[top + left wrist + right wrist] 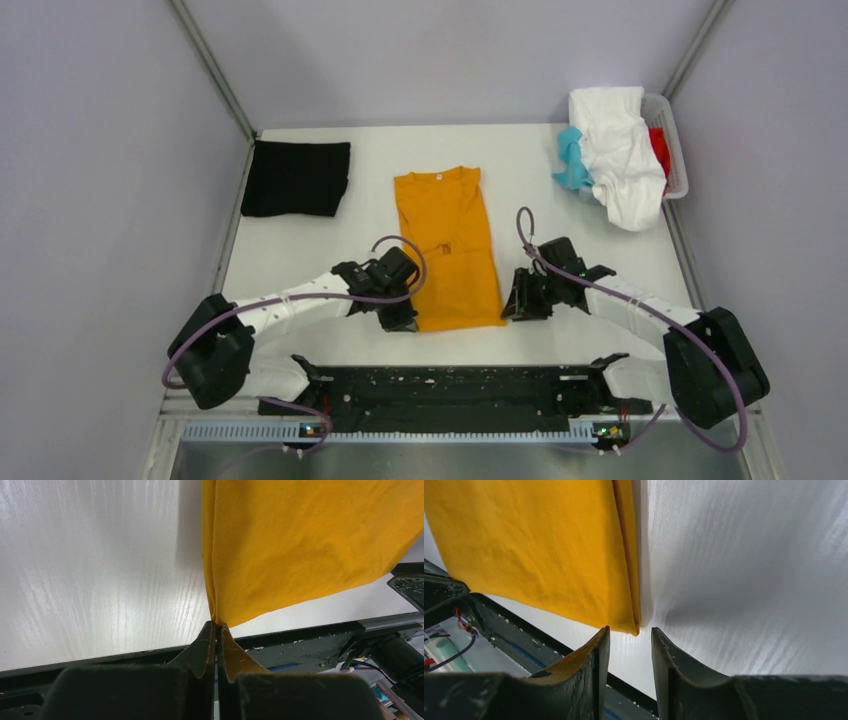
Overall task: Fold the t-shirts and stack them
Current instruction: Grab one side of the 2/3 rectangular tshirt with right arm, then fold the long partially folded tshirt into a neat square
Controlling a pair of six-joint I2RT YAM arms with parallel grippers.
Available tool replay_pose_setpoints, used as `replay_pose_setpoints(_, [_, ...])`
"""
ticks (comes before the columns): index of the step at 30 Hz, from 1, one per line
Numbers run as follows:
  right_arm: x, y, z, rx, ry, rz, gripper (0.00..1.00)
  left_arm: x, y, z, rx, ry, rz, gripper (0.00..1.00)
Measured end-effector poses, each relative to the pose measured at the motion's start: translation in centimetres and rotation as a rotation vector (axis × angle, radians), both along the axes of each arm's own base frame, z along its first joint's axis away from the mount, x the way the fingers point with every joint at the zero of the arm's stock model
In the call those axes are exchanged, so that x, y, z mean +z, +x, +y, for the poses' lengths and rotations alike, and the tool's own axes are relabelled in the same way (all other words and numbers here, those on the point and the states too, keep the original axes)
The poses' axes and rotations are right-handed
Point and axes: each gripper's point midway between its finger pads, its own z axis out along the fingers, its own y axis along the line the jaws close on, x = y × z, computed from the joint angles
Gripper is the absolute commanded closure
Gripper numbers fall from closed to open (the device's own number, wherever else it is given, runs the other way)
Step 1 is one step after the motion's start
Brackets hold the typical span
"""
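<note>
A mustard-orange t-shirt (447, 245) lies folded into a long strip in the middle of the white table (290, 260), collar far, hem near. My left gripper (398, 318) is shut on its near left hem corner; in the left wrist view (218, 626) the cloth (300, 545) runs up from the closed fingertips. My right gripper (517, 306) is open at the near right hem corner. In the right wrist view (630, 632) the corner (633, 625) sits just ahead of the gap, untouched. A folded black t-shirt (296, 177) lies at the far left.
A white basket (676, 150) at the far right holds crumpled white (624, 150), teal (571, 160) and red (660, 148) shirts, the white one spilling over its edge. A black base rail (450, 385) runs along the near table edge. Grey walls enclose the table.
</note>
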Motion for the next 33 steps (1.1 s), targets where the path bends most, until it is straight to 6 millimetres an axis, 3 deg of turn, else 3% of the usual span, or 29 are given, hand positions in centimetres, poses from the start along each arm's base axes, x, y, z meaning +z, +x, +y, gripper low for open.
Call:
replay_pose_setpoints(2, [-0.8,-0.2,0.4,0.019,-0.008,0.013,0.65,-0.3,-0.1,0.1,0.005,0.002,0.005,1.00])
replay_pose_setpoints(6, [-1.6,-0.8,1.5,0.071,-0.005,0.026,1.00,-0.6,-0.3,0.3,0.012,0.007,0.013,1.00])
replay_pose_setpoints(14, [-1.5,-1.8,1.6,0.088,-0.010,0.039,1.00,-0.7,-0.8,0.8,0.036,0.006,0.022,1.00])
replay_pose_setpoints(18, [1.2,-3.2,1.6,0.117,0.019,0.059,1.00,1.4,-2.0,0.8,0.033,-0.045,0.002,1.00])
replay_pose_setpoints(22, [5.8,-3.8,2.1,0.156,0.085,0.036,1.00,4.1,-2.5,1.5,0.045,-0.101,-0.057,1.00])
replay_pose_setpoints(25, [9.0,-2.6,3.0,0.178,0.119,-0.018,1.00,5.7,-1.2,1.9,0.070,-0.112,-0.150,1.00])
replay_pose_setpoints(27, [11.1,-0.8,3.4,0.175,0.131,-0.072,1.00,7.1,0.3,2.0,0.084,-0.116,-0.212,1.00])
replay_pose_setpoints(33, [14.6,6.1,2.8,0.086,0.104,-0.243,1.00,11.5,7.8,2.8,0.171,-0.111,-0.413,1.00])
